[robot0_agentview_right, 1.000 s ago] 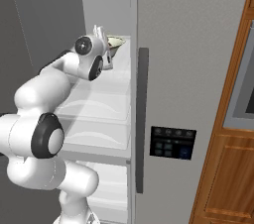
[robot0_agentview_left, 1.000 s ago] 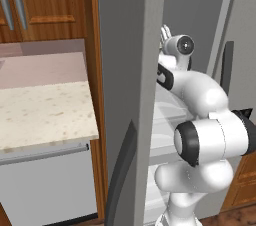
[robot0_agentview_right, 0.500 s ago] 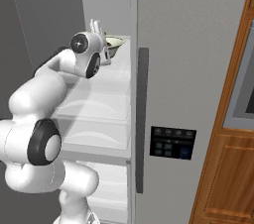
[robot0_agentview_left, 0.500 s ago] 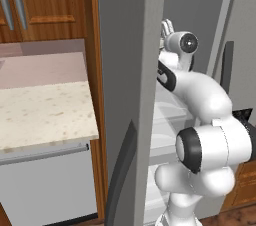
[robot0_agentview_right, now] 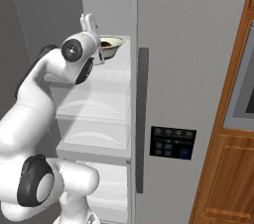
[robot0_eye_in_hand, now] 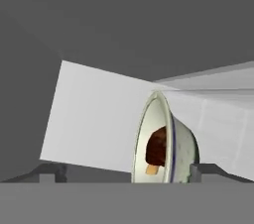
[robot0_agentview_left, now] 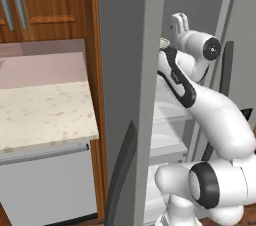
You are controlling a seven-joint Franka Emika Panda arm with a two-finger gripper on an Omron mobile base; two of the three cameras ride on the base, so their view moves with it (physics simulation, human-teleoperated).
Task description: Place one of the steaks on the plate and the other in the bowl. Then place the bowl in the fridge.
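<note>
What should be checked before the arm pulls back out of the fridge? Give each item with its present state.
1. Bowl sits on the fridge shelf: ok, it rests there in the right base view.
2. Chocolate ice-cream bar inside the bowl: ok.
3. Gripper open: ok, the finger tips stand wide to either side of the bowl.
4. Fingers clear of the bowl's rim: cannot tell.
5. Door open enough for the arm to leave: ok.

A kitchen: tall grey open fridge [robot0_agentview_right: 188, 69], speckled stone counter [robot0_agentview_left: 40, 112], and warm brown wooden cabinets [robot0_agentview_left: 45, 0].
</note>
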